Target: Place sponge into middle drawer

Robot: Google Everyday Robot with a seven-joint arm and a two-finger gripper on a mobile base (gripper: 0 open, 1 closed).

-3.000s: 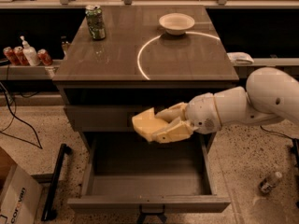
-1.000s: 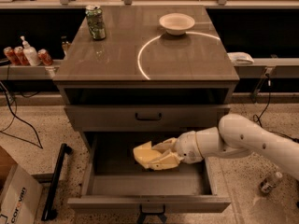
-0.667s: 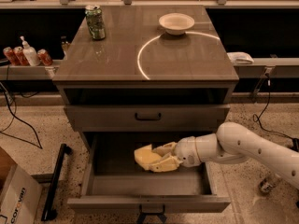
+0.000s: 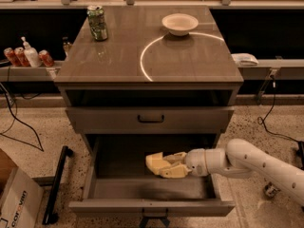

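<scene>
Nearest of all, the front wall of the middle drawer [image 4: 152, 207] stood pulled well out from the cabinet, showing its plain grey inside. On the speckled floor to its left lay a black bar [image 4: 56, 184], and a cardboard box [image 4: 14, 198] filled the lower left corner. My arm [image 4: 256, 163] came in low from the right, across the drawer's right wall, and my hand [image 4: 165, 165] was inside the drawer, over the middle of its floor. It was clenched on the sponge [image 4: 153, 160], whose pale yellow block jutted out to the left. I could not tell whether the sponge touched the drawer floor or hung just above it. Behind and above the hand, the shallower drawer front [image 4: 199, 120] sat closed, its black handle [image 4: 151, 119] at the centre, with a dark recess [image 4: 142, 97] between it and the top. On the table [image 4: 109, 65] a bright arc of light [image 4: 145, 61] curved across the grey surface. A green can [image 4: 97, 23] stood upright near the far left corner. A white bowl [image 4: 179, 23] sat toward the far right, well apart from the can. Farther off to the left, a low shelf [image 4: 28, 72] carried red cans [image 4: 14, 57] and a white pump bottle [image 4: 31, 55]. On the right, a white object [image 4: 244, 59] lay on a ledge, with a dark cable [image 4: 271, 113] trailing down to the floor.
</scene>
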